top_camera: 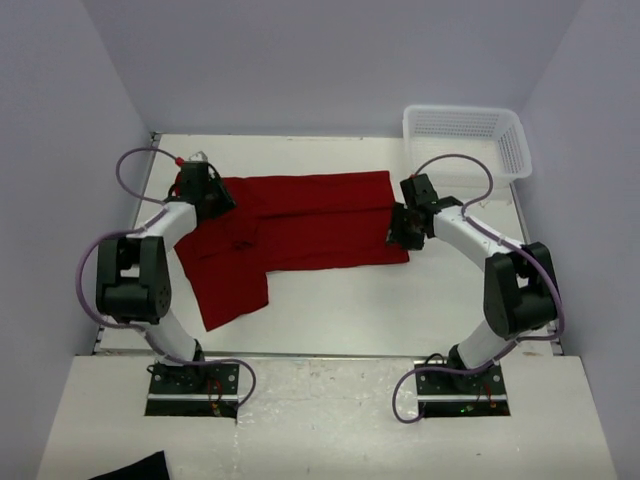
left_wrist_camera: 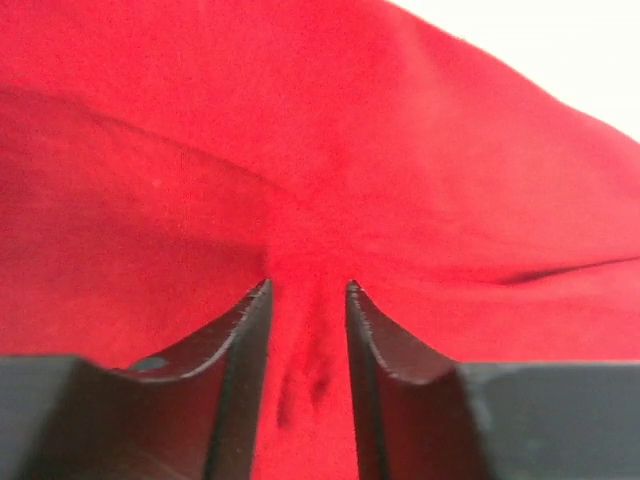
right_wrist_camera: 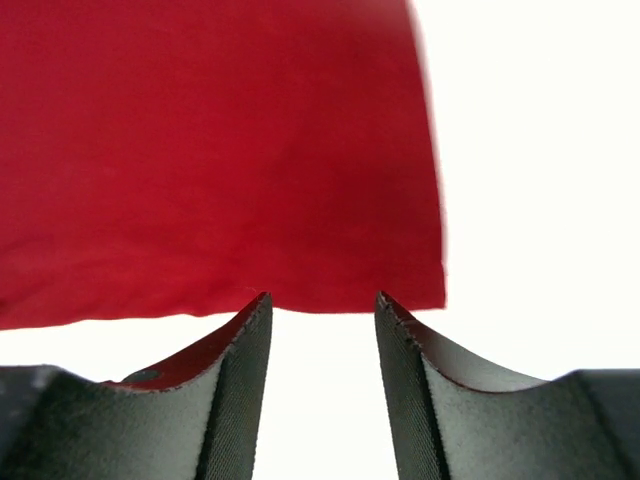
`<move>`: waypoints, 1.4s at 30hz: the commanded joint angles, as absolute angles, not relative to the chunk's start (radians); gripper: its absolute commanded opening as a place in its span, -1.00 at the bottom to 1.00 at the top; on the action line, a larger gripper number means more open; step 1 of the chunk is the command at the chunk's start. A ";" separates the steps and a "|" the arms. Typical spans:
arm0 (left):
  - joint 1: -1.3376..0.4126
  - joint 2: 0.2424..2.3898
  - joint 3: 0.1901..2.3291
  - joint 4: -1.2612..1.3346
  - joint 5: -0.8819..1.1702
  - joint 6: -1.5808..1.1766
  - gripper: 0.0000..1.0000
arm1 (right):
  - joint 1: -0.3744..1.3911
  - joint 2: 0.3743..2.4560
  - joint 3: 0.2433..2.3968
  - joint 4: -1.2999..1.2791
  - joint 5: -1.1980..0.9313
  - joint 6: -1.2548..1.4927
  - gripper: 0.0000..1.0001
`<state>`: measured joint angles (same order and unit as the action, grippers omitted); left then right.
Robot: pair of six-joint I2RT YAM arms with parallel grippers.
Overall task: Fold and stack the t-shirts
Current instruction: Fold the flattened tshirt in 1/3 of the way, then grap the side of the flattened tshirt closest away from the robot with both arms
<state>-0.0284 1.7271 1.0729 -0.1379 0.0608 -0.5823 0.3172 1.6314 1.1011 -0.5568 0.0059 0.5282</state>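
Lying on white table, plain red t-shirt

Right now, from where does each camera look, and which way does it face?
Top external: above and behind the bases, looking down on the table, the dark red t-shirt and the white mesh basket; left arm and right arm show.
Left wrist: on the left arm, looking along its open jaws onto wrinkled red cloth.
Right wrist: on the right arm, looking past its open jaws at the t-shirt's corner and white table.
Shared: all three show the t-shirt.
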 commanded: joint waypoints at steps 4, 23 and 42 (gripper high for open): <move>-0.049 1.479 1.025 -0.097 0.006 -0.583 -0.16 | 0.279 1.563 1.016 -0.545 0.006 0.597 0.01; -0.215 1.295 0.893 -0.219 -0.123 -0.591 -0.13 | 0.196 1.634 0.988 -0.494 -0.080 0.606 -0.02; -0.253 1.203 0.821 -0.632 -0.360 -0.793 -0.21 | 0.187 1.625 0.959 -0.440 -0.116 0.603 -1.00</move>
